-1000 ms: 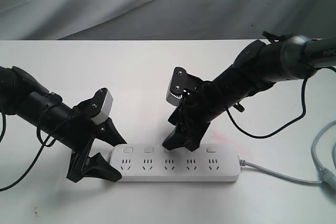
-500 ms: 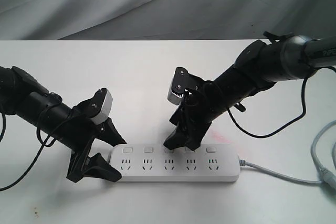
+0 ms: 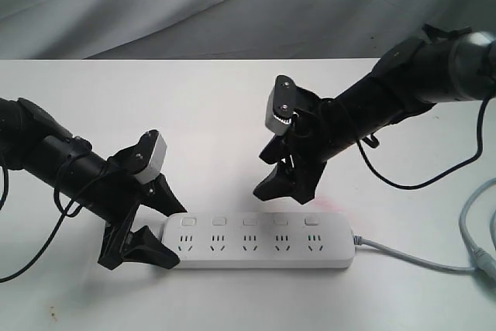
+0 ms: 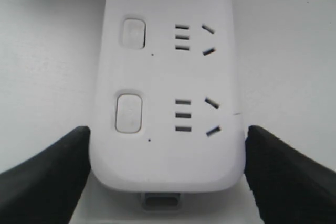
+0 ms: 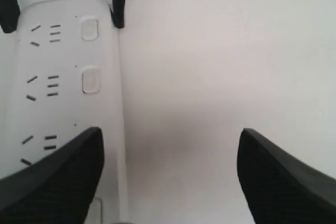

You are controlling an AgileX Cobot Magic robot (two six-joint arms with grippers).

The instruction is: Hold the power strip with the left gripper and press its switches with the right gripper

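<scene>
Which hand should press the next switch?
Right. The right hand hovers open near the switches, free. The left hand grips the power strip by its end, a finger on each side, so it's busy steadying it.

White tabletop before a grey cloth

We see a flat, matte white tabletop (image 3: 232, 98) filling the near part of the scene, and a grey draped cloth backdrop (image 3: 155, 5) closing off the whole far side. The cloth falls in long, soft folds that rise from left to right. The light is even and soft, so shadows on the table stay pale. We notice a faint pink smudge (image 3: 332, 204) right of the middle and small dark specks (image 3: 53, 316) at the near left.
</scene>
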